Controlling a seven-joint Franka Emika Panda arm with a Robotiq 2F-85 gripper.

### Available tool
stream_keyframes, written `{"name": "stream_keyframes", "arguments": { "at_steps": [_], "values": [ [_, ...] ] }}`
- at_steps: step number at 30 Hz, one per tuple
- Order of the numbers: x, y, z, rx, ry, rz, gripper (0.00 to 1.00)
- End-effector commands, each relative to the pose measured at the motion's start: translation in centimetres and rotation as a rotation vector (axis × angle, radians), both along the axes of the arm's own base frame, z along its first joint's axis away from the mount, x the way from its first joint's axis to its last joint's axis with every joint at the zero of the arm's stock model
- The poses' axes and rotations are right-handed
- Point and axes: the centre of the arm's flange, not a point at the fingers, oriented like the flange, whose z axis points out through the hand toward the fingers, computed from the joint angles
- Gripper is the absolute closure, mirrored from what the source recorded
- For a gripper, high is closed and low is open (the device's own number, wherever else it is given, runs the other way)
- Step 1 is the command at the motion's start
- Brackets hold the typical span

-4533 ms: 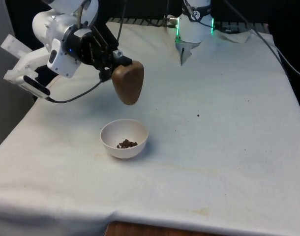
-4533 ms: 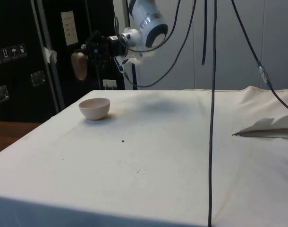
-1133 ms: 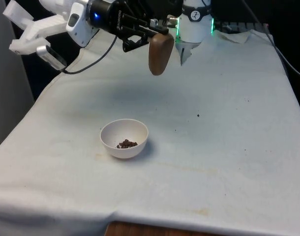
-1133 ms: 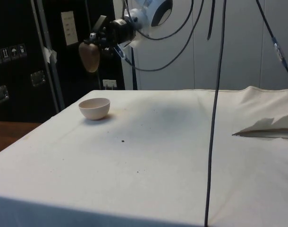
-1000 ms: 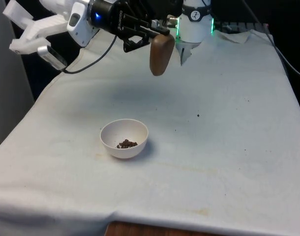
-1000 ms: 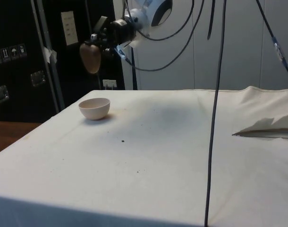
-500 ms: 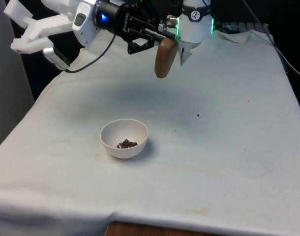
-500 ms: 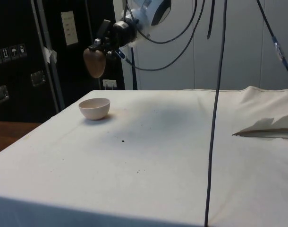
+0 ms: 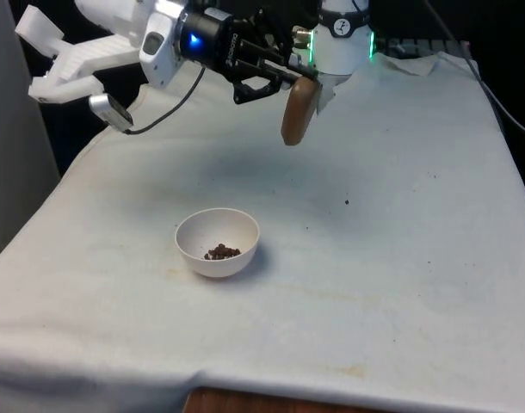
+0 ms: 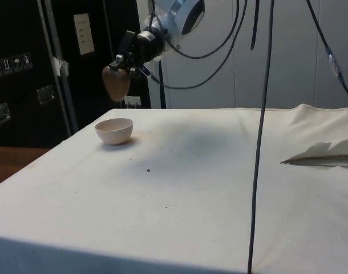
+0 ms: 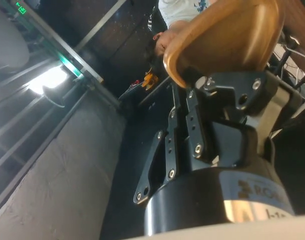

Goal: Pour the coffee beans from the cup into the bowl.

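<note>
Cup (image 9: 299, 112) now hangs further toward the front view's right and further back over the bench (image 9: 400, 258) than it did a few seconds ago, when it hung tipped just above the bowl (image 9: 218, 243); it is well clear of the bowl and high over bare cloth

Gripper (image 9: 275, 79) reaches in sideways from the front view's left, jaws clamped on the brown cup near its upper end. In the wrist view the cup (image 11: 227, 37) sits pinched between the black fingers (image 11: 240, 95), curved wall outward. Held sideways like this, the wrist roll alone sets the tilt, which suits pouring

White bowl rests on the cloth near the bench's front edge, a small heap of coffee beans (image 9: 221, 252) at its bottom. From the side view the cup (image 10: 116, 81) is in line above the bowl (image 10: 114, 130) but nearer the camera, not over it. A dark speck lies on the cloth (image 10: 148, 169), possibly a stray bean

Judgement: beans look delivered; the cup is probably being carried off to be set down. Whether any beans remain inside cannot be told
</note>
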Motion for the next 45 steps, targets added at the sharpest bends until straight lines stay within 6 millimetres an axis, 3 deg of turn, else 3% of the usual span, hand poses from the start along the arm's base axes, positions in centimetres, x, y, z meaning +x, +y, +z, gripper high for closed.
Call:
{"name": "stream_keyframes", "arguments": {
  "at_steps": [1,45],
  "values": [
    [0.0,0.2,-0.2,-0.006,0.002,-0.002,1.00],
    [-0.2,2.7,-1.3,-0.264,-0.015,0.109,1.00]
  ]
}}
